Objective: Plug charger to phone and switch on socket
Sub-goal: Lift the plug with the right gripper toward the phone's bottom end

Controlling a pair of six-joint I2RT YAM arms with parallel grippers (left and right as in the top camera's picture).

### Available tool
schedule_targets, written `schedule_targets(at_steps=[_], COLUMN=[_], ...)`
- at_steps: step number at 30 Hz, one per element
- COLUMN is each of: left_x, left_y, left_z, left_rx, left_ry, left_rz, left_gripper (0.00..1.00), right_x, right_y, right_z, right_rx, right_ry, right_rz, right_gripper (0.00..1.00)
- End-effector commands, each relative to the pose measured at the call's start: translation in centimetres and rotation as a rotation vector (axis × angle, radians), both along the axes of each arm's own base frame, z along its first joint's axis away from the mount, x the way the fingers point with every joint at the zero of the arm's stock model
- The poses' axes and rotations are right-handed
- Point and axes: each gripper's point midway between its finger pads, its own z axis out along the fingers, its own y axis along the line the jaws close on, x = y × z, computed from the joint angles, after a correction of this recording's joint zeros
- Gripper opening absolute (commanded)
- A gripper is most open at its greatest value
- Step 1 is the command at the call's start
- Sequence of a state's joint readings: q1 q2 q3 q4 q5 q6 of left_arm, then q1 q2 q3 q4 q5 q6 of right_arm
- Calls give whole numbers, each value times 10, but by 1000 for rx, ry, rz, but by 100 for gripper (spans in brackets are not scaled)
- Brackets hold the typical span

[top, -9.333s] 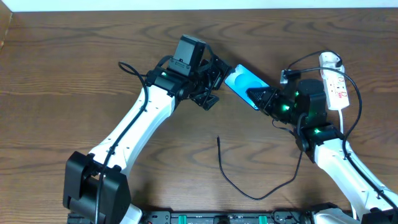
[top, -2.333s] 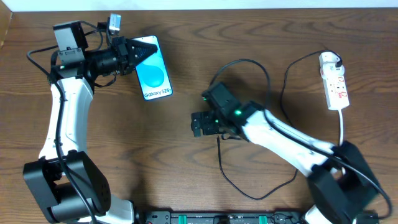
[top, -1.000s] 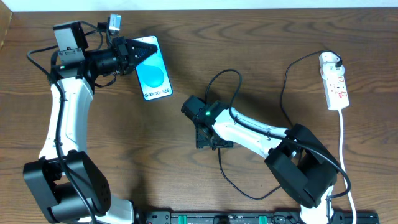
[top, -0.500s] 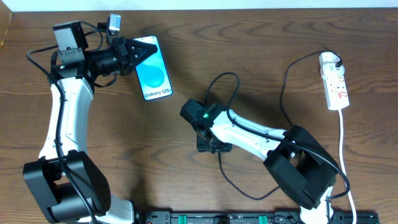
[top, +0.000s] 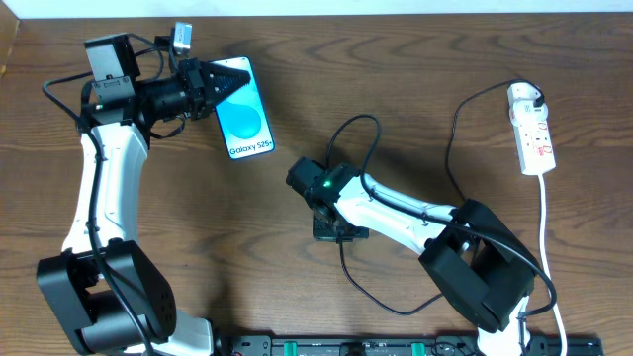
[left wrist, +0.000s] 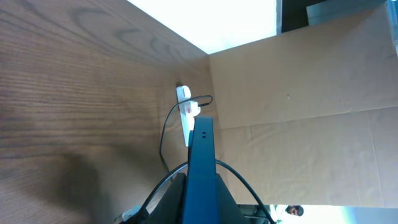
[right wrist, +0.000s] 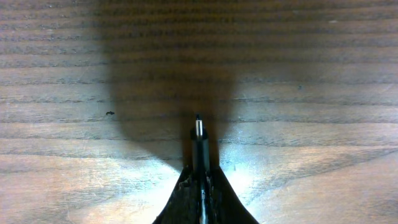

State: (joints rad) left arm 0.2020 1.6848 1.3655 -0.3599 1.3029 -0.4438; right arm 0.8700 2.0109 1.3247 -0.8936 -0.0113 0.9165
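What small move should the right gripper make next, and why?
Probably lift the right gripper a little and start carrying it toward the phone. Its jaws are shut on the charger connector, whose tip sticks out in front, and the left gripper holds the phone by its far end, leaving the edge nearest the right arm free.

This looks like a robotics lab bench. A white-and-black left arm (top: pixel 96 188) and right arm (top: pixel 396 210) stand at a dark wood-grain surface (top: pixel 445 59). A strip of electronics with green connectors (top: pixel 356 347) runs along its near edge. Cardboard panels (left wrist: pixel 298 93) (plain brown, creased) stand beside it.
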Motion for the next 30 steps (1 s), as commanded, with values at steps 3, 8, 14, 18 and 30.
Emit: schedule_targets(at_steps=[3,8,14,18,30], left_x=[-5,-5,-5,-5,5], left_y=[0,0,0,0,5], left_z=[8,8,8,8,7], left_rx=[-8,-7,-8,-8,26], left_ry=[-26,-26,-26,-26,-32], left_rz=[-12,-11,-12,-12,41], left_gripper=[7,7,7,7,7], right_x=[3,12,40,60,98], right_y=[-4,-1,17,36,52], right_z=[-6,-3,18,51,153], right_rx=[3,137,484,799,1423], right_ry=[31,118,191,180,-9], right_rz=[-29,-38,22,130,453], right_gripper=[1,1,1,1,1])
